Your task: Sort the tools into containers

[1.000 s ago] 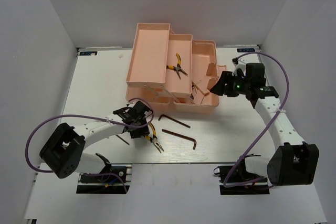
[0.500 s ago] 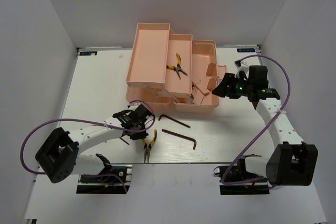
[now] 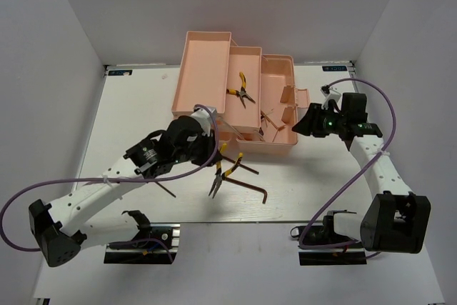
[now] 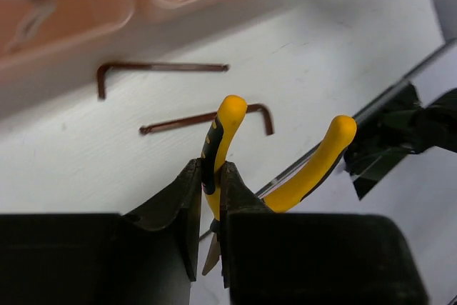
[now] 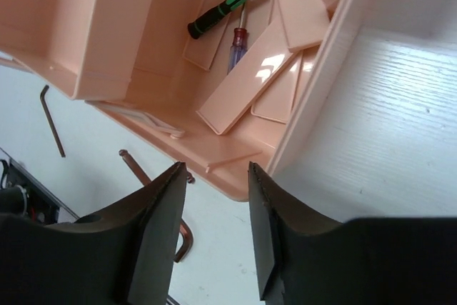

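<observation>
Clamping yellow pliers (image 4: 223,130) aloft: L fingers (image 4: 175,208), arm outstretched; R fingers (image 5: 153,226) apart by toolbox (image 5: 128,26).

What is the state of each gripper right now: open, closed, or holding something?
Left gripper: closed on one handle of the yellow-handled metal pliers, lifted off the table.
Right gripper: open, nothing between its fingers.

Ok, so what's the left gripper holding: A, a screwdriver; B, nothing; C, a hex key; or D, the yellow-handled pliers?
D: in the left wrist view the left gripper is shut on one handle of the yellow-handled pliers.
</observation>
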Available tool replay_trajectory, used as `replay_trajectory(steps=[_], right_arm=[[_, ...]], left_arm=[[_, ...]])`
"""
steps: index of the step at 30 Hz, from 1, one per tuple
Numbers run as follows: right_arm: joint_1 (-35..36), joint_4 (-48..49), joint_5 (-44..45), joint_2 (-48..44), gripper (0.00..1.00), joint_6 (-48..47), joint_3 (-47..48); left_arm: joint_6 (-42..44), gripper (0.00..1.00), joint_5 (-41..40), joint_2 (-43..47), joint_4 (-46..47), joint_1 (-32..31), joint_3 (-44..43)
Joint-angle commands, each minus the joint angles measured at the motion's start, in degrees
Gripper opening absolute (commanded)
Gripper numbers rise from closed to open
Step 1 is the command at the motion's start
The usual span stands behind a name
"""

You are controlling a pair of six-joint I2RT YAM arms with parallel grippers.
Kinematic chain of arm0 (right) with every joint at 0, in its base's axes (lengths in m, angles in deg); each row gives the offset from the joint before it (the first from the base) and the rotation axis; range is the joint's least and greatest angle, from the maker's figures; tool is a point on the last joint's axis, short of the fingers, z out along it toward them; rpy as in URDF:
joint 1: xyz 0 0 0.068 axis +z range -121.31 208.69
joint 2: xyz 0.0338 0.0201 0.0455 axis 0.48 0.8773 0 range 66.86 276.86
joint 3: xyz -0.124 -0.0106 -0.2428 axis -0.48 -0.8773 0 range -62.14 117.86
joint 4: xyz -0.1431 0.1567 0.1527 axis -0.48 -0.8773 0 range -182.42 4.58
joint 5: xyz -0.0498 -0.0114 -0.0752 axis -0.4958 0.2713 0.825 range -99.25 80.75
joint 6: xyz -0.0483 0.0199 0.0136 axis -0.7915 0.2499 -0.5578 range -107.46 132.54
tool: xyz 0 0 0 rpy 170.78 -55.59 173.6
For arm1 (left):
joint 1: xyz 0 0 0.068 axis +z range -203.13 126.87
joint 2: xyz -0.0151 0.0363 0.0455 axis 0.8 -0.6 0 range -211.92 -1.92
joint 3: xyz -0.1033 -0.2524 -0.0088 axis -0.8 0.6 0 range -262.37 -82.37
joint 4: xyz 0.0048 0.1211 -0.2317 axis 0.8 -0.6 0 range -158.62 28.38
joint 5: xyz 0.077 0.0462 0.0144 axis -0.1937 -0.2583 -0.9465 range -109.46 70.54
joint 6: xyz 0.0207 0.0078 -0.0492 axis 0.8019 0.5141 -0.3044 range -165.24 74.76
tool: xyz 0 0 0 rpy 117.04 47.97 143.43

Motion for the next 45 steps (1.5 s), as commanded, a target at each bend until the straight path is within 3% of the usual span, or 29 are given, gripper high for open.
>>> replay_trajectory(steps=[1, 6, 7, 13, 19, 26, 34, 38, 41, 42, 45], right_arm=[[-1.72, 2.05, -0.74, -0.32, 0.45, -2.20, 0.16], [-2.60, 2.41, -1.00, 0.46, 0.05, -2.64, -0.29], [-2.78, 2.14, -1.18, 0.56, 0.03, -2.73, -0.20], [-3.92, 2.14, -1.35, -0.23, 0.03, -2.73, -0.46], [-4.10, 2.32, -2.41, 0.12, 0.03, -2.73, -0.73], [-4.27, 2.58, -3.81, -0.06, 0.03, -2.38, -1.16], [-4.10, 2.40, -5.66, 0.21, 0.03, -2.73, -1.25], [-4.09, 1.88, -6.80, 0.64, 0.09, -3.35, -0.90], [-3.92, 0.21, -10.75, 1.17, 0.31, -5.54, -0.11], [-3.92, -0.23, -15.19, 1.52, 0.43, -7.89, 0.06], [-3.57, -1.99, -20.66, 2.05, 0.53, -10.19, 0.68]], left_arm=[[7.40, 0.00, 4.80, -1.31, 4.47, -0.71, -6.08], [10.30, 0.00, 0.51, -6.85, 8.96, -1.33, -14.17], [11.01, 0.00, -0.20, -8.25, 8.96, -1.33, -17.40], [13.91, 0.00, -6.27, -17.75, 8.96, -0.11, -28.68], [18.47, 0.00, -17.33, -28.27, 11.76, 1.48, -36.85], [19.01, 0.00, -17.87, -39.81, 13.61, 4.47, -47.83], [18.48, 0.00, -18.49, -46.58, 14.59, 8.52, -52.94], [17.87, 0.00, -17.87, -48.43, 13.27, 9.66, -53.47], [17.34, 0.28, -16.47, -48.96, 11.60, 10.28, -52.77], [17.34, 0.47, -15.77, -48.96, 11.59, 10.28, -52.77], [18.21, 0.64, -12.62, -48.35, 11.59, 10.28, -52.15]])
